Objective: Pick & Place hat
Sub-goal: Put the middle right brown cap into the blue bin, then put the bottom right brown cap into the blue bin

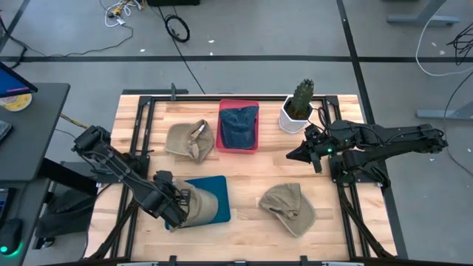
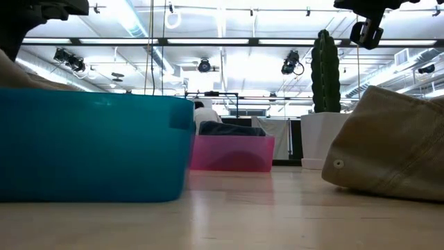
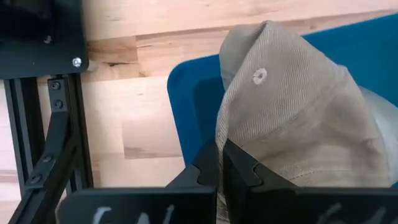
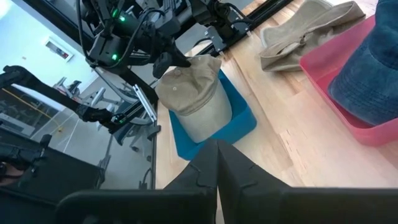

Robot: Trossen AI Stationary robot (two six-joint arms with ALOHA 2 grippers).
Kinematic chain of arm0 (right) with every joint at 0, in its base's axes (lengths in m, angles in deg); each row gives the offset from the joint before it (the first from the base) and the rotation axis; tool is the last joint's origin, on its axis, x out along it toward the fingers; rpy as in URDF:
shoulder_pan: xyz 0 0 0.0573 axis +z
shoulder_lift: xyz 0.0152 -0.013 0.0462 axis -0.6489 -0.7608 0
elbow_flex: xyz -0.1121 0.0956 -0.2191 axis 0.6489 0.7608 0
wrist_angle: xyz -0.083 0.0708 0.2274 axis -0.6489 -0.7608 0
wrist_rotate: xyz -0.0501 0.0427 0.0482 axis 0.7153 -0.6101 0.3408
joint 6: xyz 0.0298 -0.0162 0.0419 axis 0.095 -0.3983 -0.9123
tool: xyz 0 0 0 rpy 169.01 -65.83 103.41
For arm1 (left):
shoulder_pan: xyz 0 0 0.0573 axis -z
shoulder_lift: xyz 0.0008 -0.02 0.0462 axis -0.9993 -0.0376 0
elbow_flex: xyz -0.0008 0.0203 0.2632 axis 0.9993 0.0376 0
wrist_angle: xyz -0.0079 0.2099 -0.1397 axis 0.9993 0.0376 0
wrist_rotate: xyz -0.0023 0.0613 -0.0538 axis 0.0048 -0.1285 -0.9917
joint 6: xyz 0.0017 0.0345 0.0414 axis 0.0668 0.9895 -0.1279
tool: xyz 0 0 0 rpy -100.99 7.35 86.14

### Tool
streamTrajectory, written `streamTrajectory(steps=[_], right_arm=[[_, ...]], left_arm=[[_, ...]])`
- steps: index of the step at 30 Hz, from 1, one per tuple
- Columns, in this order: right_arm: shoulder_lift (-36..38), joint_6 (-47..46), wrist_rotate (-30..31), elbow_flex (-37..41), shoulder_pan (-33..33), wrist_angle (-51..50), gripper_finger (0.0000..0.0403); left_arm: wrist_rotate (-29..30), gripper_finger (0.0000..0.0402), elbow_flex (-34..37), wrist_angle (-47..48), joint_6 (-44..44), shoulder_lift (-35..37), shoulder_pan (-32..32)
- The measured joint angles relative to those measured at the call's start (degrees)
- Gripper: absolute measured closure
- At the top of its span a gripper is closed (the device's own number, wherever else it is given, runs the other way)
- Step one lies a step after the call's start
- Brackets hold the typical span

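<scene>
The left gripper is clamped on a tan cap, its dark fingers pressed together on the cloth at the cap's edge. That cap sits in the teal bin, its crown up, filling most of the bin; in the left wrist view a stitched eyelet of the cap and its ribbed weave show just past the fingertips, with the blue wall of the bin behind it.

Taking the teal bin as the landmark: a pink bin stands beyond it toward the far edge of the wooden table, holding a blue denim cap. Just beside the pink bin, on the side toward the left arm, a second tan cap lies flat on the table, its strap showing. On the other side of the teal bin, near the table's front, a third tan cap lies on the wood, apart from the bin. A potted cactus in a white pot stands past the pink bin, toward the right arm.

The right gripper hangs above the table near the cactus, well apart from the teal bin, its fingers pressed together on nothing; it points toward the teal bin and the held cap
</scene>
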Motion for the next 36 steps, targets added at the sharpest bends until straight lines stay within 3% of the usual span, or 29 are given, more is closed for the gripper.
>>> streamTrajectory(steps=[4, 12, 15, 22, 30, 36], right_arm=[[0.0, -0.4, -0.1, 0.0, 0.0, 0.0, 0.0399], [0.0, -3.1, -1.3, 0.0, 0.0, -1.1, 0.0373], [0.0, -3.5, -1.3, 0.0, 0.0, -1.9, 0.0346], [0.4, -7.0, -4.4, 0.0, 0.0, -5.0, 0.0281], [2.5, -14.9, -8.5, 0.0, 0.0, -16.8, 0.0257], [3.7, -22.3, -11.5, 0.0, 1.3, -28.6, 0.0257]], left_arm=[[0.1, 0.038, 0.0, -1.6, 0.0, 0.0, 0.2], [1.2, 0.0286, -0.5, -6.0, 0.1, 0.9, 0.1], [6.5, 0.0251, -3.3, -3.8, 0.5, 1.3, 0.1], [26.6, 0.0193, -12.3, 1.9, 6.5, 3.0, -0.7], [38.9, 0.0178, -19.9, 0.9, 23.4, 3.6, -4.6], [41.1, 0.0185, -20.7, -10.5, 39.4, 3.6, -9.1]])
